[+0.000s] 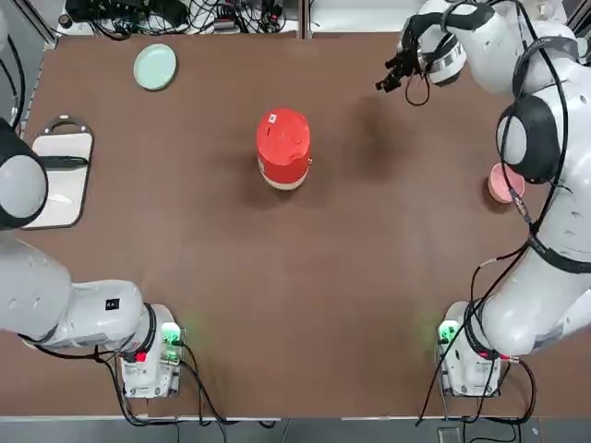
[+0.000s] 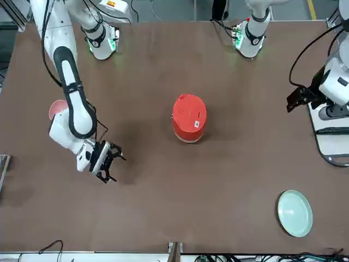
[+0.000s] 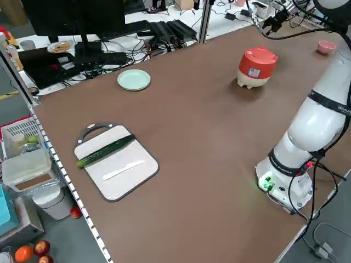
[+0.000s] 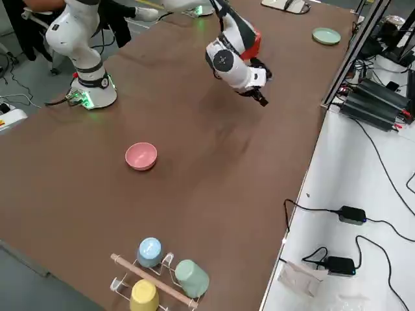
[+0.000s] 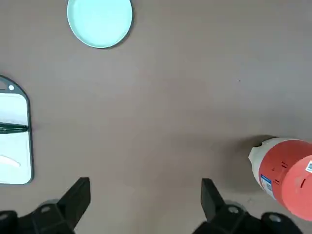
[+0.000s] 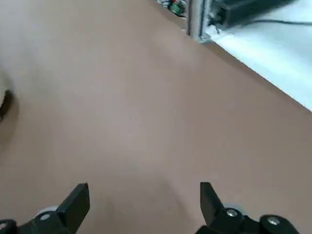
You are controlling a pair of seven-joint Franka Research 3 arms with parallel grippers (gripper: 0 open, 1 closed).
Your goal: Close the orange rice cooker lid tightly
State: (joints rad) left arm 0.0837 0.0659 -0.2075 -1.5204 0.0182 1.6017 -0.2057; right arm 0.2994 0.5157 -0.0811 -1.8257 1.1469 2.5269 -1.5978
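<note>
**Op:** Top view: the orange rice cooker (image 1: pixel 283 149) stands mid-table, lid (image 1: pixel 283 132) sitting flat on the body. The right gripper (image 1: pixel 394 72) is off to the cooker's far right side, well apart, touching nothing. I can't see the left gripper here, only its arm at the left edge.

**Eng:** Lid seated or just resting?

**Op:** Can't tell latch state. Front view: the lid (image 2: pixel 190 111) looks level, no gap I can see, sticker facing up. The right gripper (image 2: pixel 108 159) hangs above bare table, cooker well clear of its fingers. The left gripper (image 2: pixel 295 99) hangs by the cutting board (image 2: pixel 330 141), also far from the cooker.

**Eng:** Side cams?

**Op:** Left side: cooker (image 3: pixel 255 67) upright, nothing on it. Right side: the right gripper (image 4: pixel 258 94) is pitched down toward the table, cooker mostly hidden behind its wrist.

**Eng:** Claws?

**Op:** Left wrist: fingers (image 5: pixel 78 197) spread wide, nothing between them; cooker (image 5: pixel 283 175) off to the side, pale green plate (image 5: pixel 100 21) far ahead. Right wrist: fingers (image 6: pixel 76 200) spread, only table in between.

**Eng:** So?

**Op:** My read: both arms stand clear because the lid is down. If it's unlatched, a press from above is left.
</note>
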